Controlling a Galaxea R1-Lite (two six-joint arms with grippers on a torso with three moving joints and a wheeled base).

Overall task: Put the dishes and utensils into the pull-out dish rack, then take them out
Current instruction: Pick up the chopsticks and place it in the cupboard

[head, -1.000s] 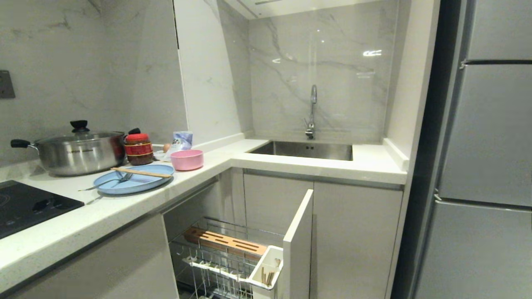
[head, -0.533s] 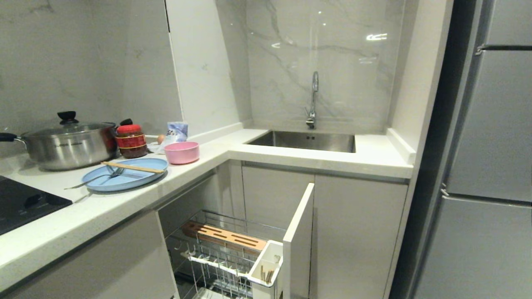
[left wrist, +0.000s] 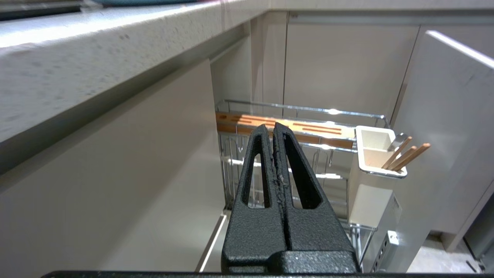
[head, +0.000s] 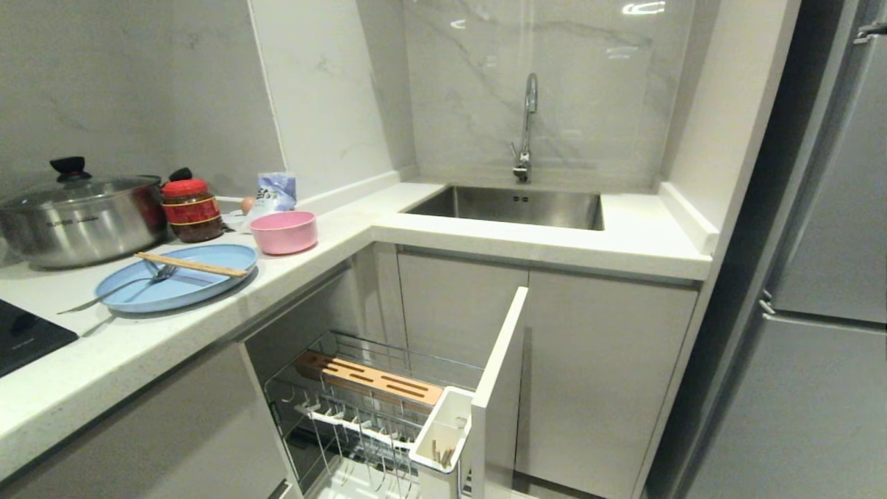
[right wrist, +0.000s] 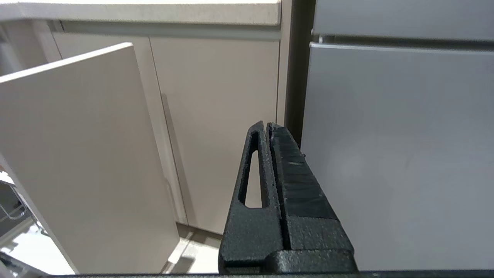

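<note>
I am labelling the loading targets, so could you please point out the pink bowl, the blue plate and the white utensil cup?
pink bowl (head: 284,232), head view, on its outer side wall.
blue plate (head: 201,279), head view, on a bare part of its inner surface.
white utensil cup (left wrist: 371,202), left wrist view, on its front wall.

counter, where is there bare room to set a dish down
Bare: the counter strip from the bowl to the sink, the patch right of the sink, and the near edge in front of the plate. Crowded: the back left, with pot, jar, bowl and plate.
</note>
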